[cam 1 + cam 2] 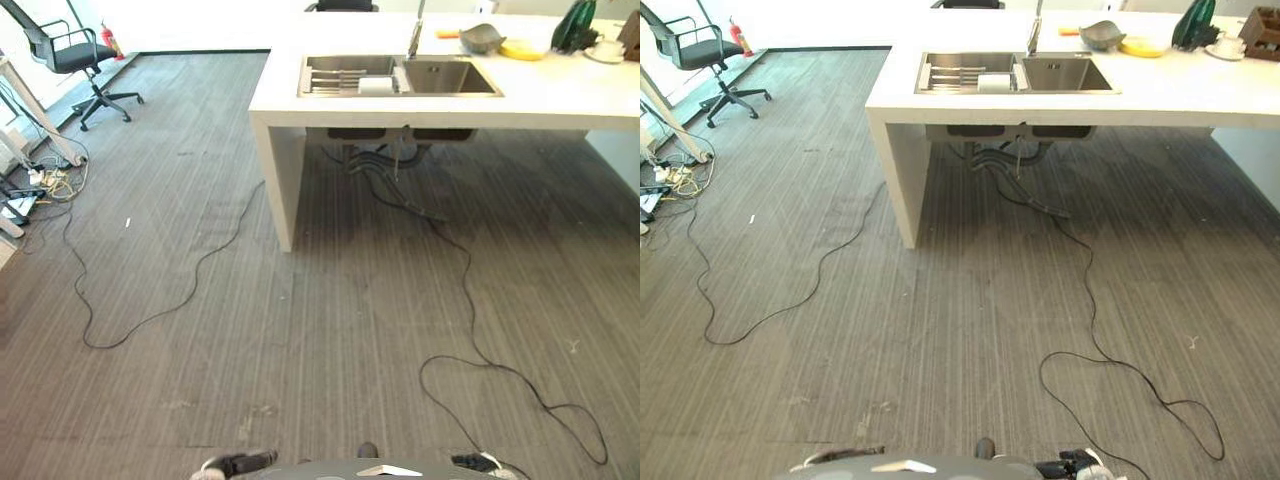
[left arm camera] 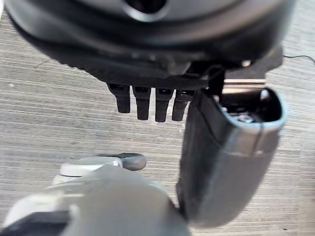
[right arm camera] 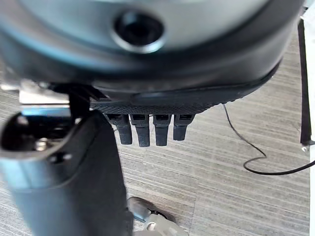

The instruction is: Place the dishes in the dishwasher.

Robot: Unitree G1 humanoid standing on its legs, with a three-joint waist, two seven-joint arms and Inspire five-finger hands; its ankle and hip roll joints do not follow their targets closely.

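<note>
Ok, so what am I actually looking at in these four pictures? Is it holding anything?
This is a humanoid robot standing on a grey floor. The two wide pictures come from cameras in its head, looking down at a white counter with a sink; a grey bowl, a yellow dish and a green bottle stand on it. The two close-ups come from cameras on its wrists: the left hand and the right hand hang over the floor, fingers straight, holding nothing.

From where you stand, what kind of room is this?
Probably an office kitchen: white counter with a double steel sink, a bowl beside it, and a wheeled office chair.
</note>
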